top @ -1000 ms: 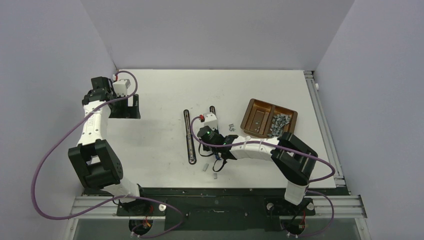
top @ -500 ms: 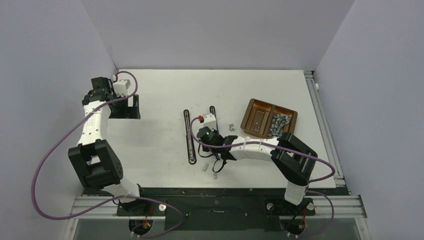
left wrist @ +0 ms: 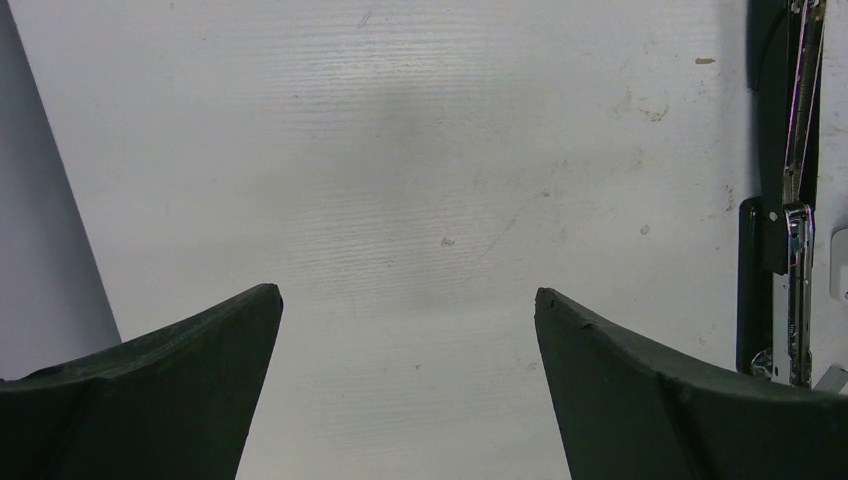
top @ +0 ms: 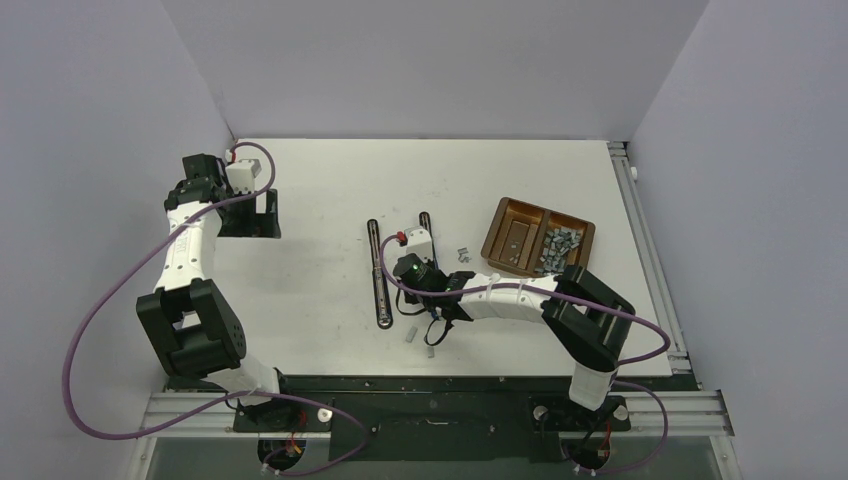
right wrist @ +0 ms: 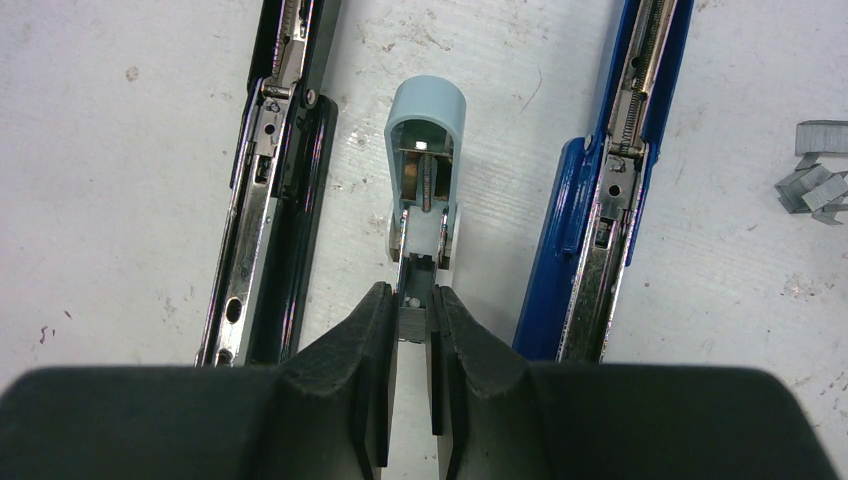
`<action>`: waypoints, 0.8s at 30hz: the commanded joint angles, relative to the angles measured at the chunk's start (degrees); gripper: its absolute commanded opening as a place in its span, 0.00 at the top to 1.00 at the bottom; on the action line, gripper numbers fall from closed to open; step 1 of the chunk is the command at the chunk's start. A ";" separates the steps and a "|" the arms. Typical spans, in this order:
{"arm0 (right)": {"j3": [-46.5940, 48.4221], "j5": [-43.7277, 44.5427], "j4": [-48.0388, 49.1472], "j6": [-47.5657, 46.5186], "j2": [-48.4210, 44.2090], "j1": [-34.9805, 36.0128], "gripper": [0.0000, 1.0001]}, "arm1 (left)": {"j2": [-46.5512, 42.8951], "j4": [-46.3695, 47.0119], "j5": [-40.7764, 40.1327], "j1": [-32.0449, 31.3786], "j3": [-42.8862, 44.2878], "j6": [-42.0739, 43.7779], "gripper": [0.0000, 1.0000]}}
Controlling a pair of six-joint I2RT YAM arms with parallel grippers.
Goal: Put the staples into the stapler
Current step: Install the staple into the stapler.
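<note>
- We are looking down on a white table (top: 320,180) boxed in by pale lavender walls, with both arms bolted at its near edge.
- We are seeing a short grey staple strip (right wrist: 411,326) pinched in the right gripper (right wrist: 412,312), whose jaws are standing almost closed around it. The strip is sitting right at the near end of the light-blue stapler (right wrist: 425,150).
- That stapler is lying open near the middle of the table, its long axis running straight away from the gripper, so strip and channel are looking lined up end to end. We cannot tell whether the strip is already touching the rail.
- We are judging the coming move to be a push forward along that axis, and the narrow channel is leaving little room for sideways drift.
- A black stapler (right wrist: 275,180) is lying open just to the left and a blue stapler (right wrist: 610,190) just to the right, both roughly parallel to the light-blue one and clear of the fingers.
- Loose staples (right wrist: 812,178) are lying further right, and beyond them a brown tray (top: 494,232) is holding a heap of spare staples (top: 557,243) in its right compartment.
- The left gripper (left wrist: 405,310) is hanging wide open over bare table far to the left, holding nothing, so the right arm is clearly the nearer one.
</note>
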 commanded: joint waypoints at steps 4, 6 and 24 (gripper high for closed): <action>1.40 -0.38 2.50 0.05 -0.57 0.39 0.91 | -2.21 1.45 0.01 0.43 0.23 0.46 0.04; 1.49 -0.50 2.56 0.09 -0.41 0.47 0.91 | -2.21 1.44 -0.01 0.44 0.23 0.46 0.04; 1.97 -0.32 2.51 -0.22 0.99 0.52 0.91 | -2.39 1.38 -0.16 0.50 0.30 0.55 0.04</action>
